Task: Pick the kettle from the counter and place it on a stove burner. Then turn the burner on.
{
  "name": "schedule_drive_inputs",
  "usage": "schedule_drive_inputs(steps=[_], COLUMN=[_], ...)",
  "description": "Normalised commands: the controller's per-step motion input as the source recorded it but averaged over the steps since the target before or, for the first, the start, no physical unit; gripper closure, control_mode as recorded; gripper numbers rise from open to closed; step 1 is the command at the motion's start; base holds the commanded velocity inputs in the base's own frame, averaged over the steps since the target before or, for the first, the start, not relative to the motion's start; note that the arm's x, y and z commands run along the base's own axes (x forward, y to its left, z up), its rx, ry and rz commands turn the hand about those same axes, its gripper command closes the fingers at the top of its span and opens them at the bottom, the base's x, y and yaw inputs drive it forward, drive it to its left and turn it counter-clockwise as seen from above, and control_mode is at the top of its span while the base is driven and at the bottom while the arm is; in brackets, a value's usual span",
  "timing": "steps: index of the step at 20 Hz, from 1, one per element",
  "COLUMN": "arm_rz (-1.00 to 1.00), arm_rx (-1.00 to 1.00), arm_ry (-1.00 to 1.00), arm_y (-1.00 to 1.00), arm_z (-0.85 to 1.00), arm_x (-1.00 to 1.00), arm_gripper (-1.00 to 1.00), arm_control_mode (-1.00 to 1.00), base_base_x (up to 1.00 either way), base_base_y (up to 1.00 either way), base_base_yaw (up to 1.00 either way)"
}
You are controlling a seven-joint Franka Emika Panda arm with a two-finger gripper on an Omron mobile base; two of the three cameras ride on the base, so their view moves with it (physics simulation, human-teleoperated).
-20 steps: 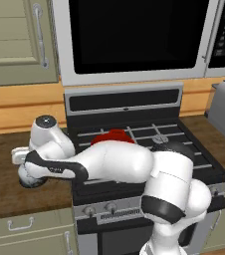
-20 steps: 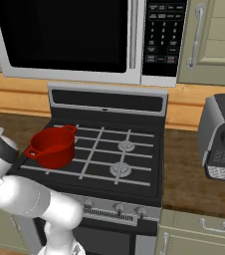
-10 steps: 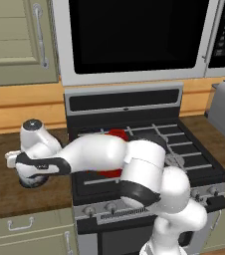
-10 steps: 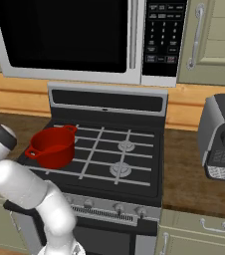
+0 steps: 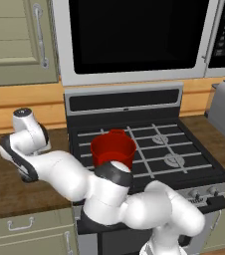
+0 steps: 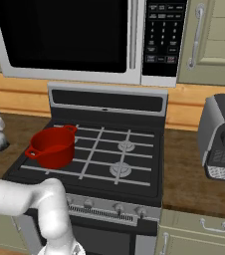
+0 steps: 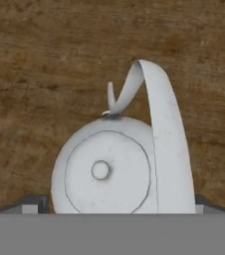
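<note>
Hand view: kettle (image 7: pixel 119 169) sits on the wood counter (image 7: pixel 45 74), directly under the hand, handle arching over the lid. Fingertips barely visible, so gripper opening can't be told. Best to centre on the handle, descend straight, close firmly before lifting toward a stove burner (image 6: pixel 121 169).
</note>
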Motion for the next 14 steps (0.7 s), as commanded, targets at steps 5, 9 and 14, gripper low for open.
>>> schedule_drive_inputs(steps=[5,9,14], arm_rz=[0.00,0.00,0.00], arm_rx=[-0.01,0.00,0.00], arm_ry=[0.00,-0.01,-0.08], arm_y=[0.00,0.00,-0.05], arm_z=[-0.13,-0.15,-0.14], arm_x=[0.02,0.00,-0.01], arm_gripper=[1.00,1.00,1.00], arm_control_mode=[-1.00,-1.00,-1.00], base_base_x=[0.00,0.00,0.00], base_base_y=[0.00,0.00,0.00], base_base_yaw=[0.00,0.00,0.00])
